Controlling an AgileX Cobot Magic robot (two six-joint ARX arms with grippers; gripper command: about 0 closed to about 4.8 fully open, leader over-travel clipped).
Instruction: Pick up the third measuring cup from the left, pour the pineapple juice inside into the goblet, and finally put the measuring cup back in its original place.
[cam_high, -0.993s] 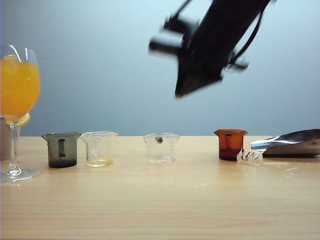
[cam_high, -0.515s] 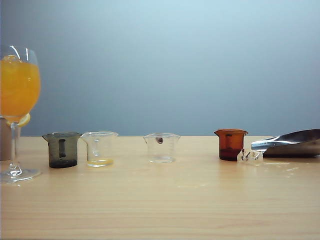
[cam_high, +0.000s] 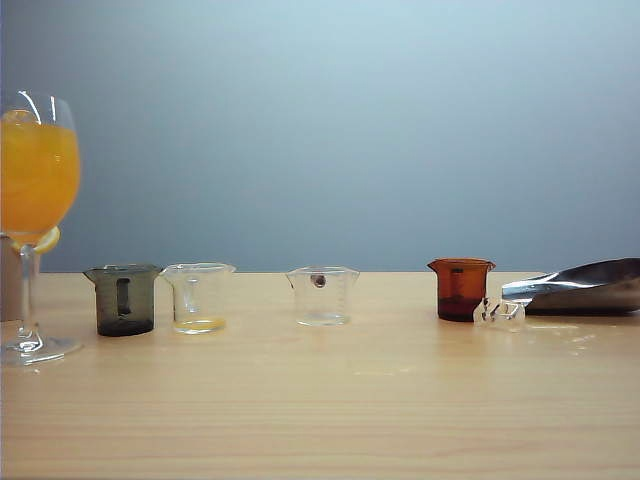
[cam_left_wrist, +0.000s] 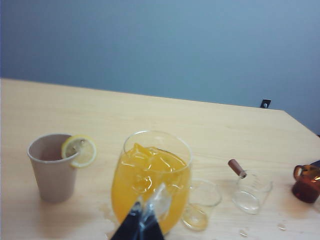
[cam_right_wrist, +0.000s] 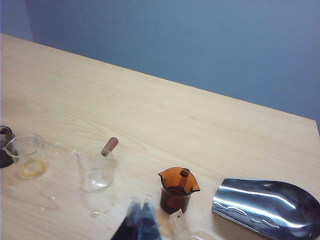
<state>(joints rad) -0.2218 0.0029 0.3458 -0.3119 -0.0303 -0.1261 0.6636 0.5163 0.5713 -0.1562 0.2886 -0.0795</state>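
Note:
The third measuring cup, small and clear with a dark dot near its rim, stands upright on the table in the row of cups. It looks empty; no pineapple juice shows in it. The goblet stands at the far left, filled with orange drink and ice. Neither gripper appears in the exterior view. In the left wrist view my left gripper is shut and empty, above and in front of the goblet. In the right wrist view my right gripper is shut and empty, well back from the third measuring cup.
A smoky grey cup and a clear cup with a thin yellow layer stand left of the third cup. An amber cup, a small clear piece and a metal scoop are at the right. A paper cup with a lemon slice is beside the goblet.
A dark arm that hung high in the exterior view one second ago has gone out of that view. The cups, goblet and scoop have not moved.

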